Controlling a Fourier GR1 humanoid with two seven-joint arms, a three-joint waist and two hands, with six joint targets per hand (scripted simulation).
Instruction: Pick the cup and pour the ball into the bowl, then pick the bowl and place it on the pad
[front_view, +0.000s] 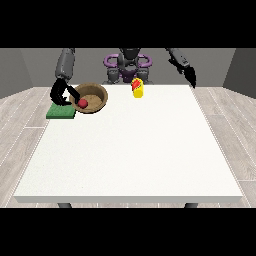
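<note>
Upper left of the frame, the hand at the view's left (62, 94) curls its fingers around the bowl (92, 97), red ball (82, 103) inside, green pad (61, 112) just below-left, nearest that hand.

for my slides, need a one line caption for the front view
Hand at view's left at the wooden bowl holding the red ball, beside the green pad.
</note>
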